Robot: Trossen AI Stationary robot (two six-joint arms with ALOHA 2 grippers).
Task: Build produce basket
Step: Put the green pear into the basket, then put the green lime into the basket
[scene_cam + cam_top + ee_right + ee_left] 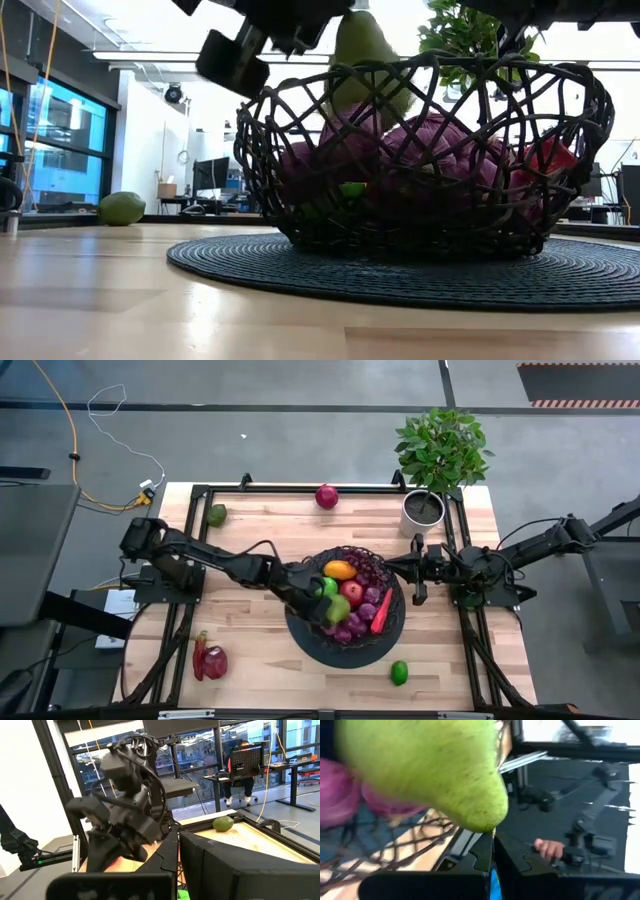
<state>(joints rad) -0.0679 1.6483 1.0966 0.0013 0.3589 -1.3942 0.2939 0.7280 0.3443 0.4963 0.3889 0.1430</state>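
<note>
While the left gripper (322, 600) hangs over the basket (300, 632), jaws pinched shut on the green pear (365, 60), placing is under way; next it must lower and release. Piled produce inside crowds the drop spot. Beside the basket the right gripper (396, 568) waits closed and empty; farther off lie a lime (399, 672), red pepper (210, 660), avocado (216, 514) and red onion (326, 496).
</note>
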